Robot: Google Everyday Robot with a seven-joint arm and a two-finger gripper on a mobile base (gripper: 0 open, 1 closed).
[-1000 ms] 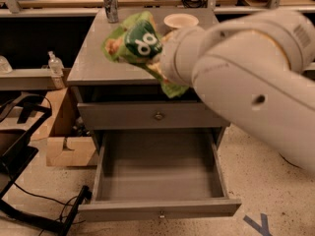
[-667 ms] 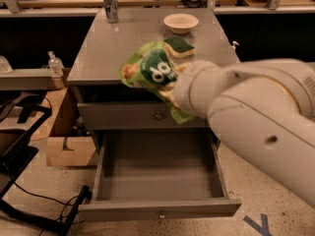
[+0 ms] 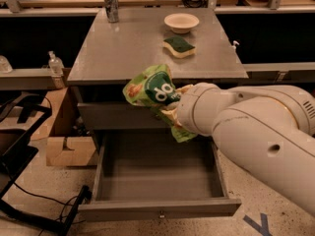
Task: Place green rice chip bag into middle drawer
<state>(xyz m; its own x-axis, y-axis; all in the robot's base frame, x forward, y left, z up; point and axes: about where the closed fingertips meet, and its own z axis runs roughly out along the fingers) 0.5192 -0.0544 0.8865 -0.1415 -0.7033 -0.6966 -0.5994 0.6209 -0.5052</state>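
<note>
The green rice chip bag [image 3: 151, 89] is glossy green with white lettering and hangs in the air in front of the cabinet's closed top drawer front [image 3: 110, 116]. My gripper [image 3: 171, 113] is shut on its right lower part, and my large white arm [image 3: 246, 127] reaches in from the right and hides most of the gripper. The middle drawer [image 3: 157, 208] stands pulled out below, a grey tray with nothing in it and a small knob on its front panel. The bag is above the drawer's rear part, well above its floor.
On the grey cabinet top [image 3: 123, 48] are a green-topped yellow sponge [image 3: 179, 45], a pale bowl [image 3: 181, 21] and a metal can [image 3: 111, 5]. A cardboard box [image 3: 66, 149], a small bottle [image 3: 55, 63] and a black frame with cables [image 3: 22, 132] are at the left.
My arm has carried the bag down and forward, from over the cabinet top to in front of the top drawer front, above the open drawer.
</note>
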